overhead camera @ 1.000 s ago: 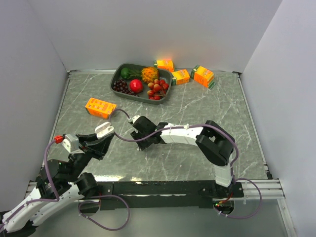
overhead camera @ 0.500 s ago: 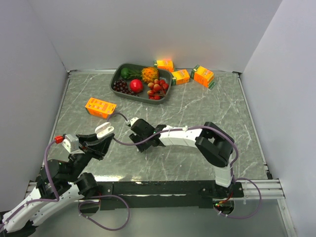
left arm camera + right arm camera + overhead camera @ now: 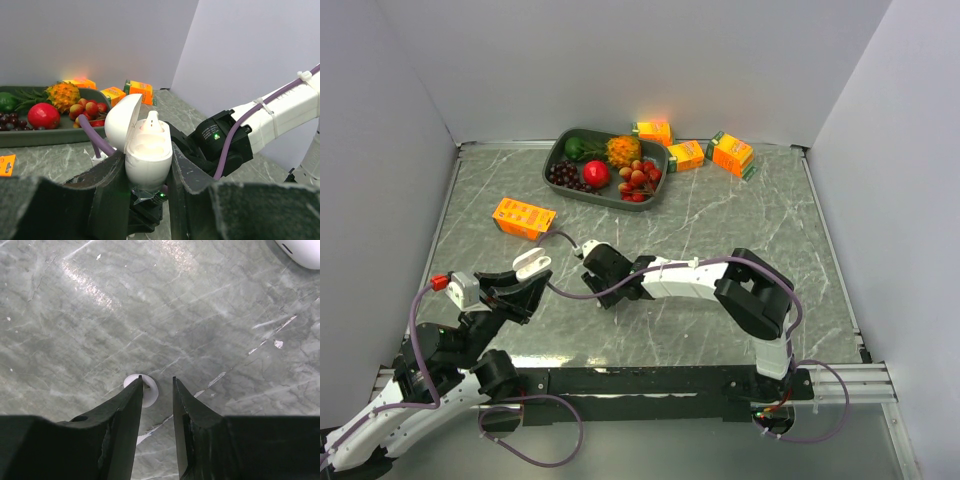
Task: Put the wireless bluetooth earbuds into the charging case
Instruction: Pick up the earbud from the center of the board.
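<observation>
Views from above and from both wrists during pick-up of the second earbud.

**Change over the last second.** Right gripper (image 3: 158,382) carried a little farther left and toward the near edge, closer to the left arm. Fingers drawn narrower than a second ago, though not yet shut, with bare table (image 3: 720,220) visible in the gap. Loose earbud (image 3: 150,394) lying on the table at the fingertips, partly hidden by the left finger and apart from the right one, so straddled but not yet pinched.

**Unchanged.** Left gripper (image 3: 145,167) clamped on the charging case (image 3: 147,150), held upright above the table with the lid (image 3: 120,122) swung open.

**Meaning for the task.** Judged as the closing phase of a grasp. Calls next for a firm pinch, a lift and a carry to the open case nearby. Risks squirting so small and glossy a piece out sideways.

**Counts.**
- Earbuds: two, the loose one and a seated earbud (image 3: 151,122) that appears to stand in the case.
- Open charging cases: one.
- Other white objects: one rounded white shape (image 3: 302,250) at the corner of the right wrist view, identity unclear.
- Orange cartons: four, a single carton (image 3: 523,217) near the left arm and three beside the fruit tray (image 3: 552,158).
- Trays: one.
- Arms: two.
</observation>
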You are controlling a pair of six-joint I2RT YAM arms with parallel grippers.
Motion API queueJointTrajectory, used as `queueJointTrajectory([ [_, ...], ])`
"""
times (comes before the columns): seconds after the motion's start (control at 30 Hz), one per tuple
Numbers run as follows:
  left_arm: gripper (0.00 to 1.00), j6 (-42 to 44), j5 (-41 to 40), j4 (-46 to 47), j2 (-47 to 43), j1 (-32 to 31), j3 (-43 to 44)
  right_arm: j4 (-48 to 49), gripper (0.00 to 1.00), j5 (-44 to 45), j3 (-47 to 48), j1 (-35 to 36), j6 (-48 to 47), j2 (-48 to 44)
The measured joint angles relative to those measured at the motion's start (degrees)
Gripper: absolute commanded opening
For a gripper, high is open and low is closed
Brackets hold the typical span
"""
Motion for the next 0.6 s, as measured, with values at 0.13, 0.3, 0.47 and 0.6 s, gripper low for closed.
queueJointTrajectory([
  [0.13,0.01,-0.02,0.2,0.0,0.0,0.0,0.0,0.24,0.32,0.33,-0.17,0.28,0.37,0.0],
  [0.3,0.01,-0.09,0.26,0.02,0.0,0.0,0.0,0.87,0.2,0.26,-0.44,0.72,0.96,0.0],
  [0.47,0.01,-0.11,0.37,0.02,0.0,0.0,0.0,2.1,0.03,0.7,-1.03,0.79,1.16,-0.02],
  [0.6,0.01,-0.11,0.39,0.02,0.0,0.0,0.0,2.34,0.0,1.27,-1.2,0.79,1.16,-0.09],
])
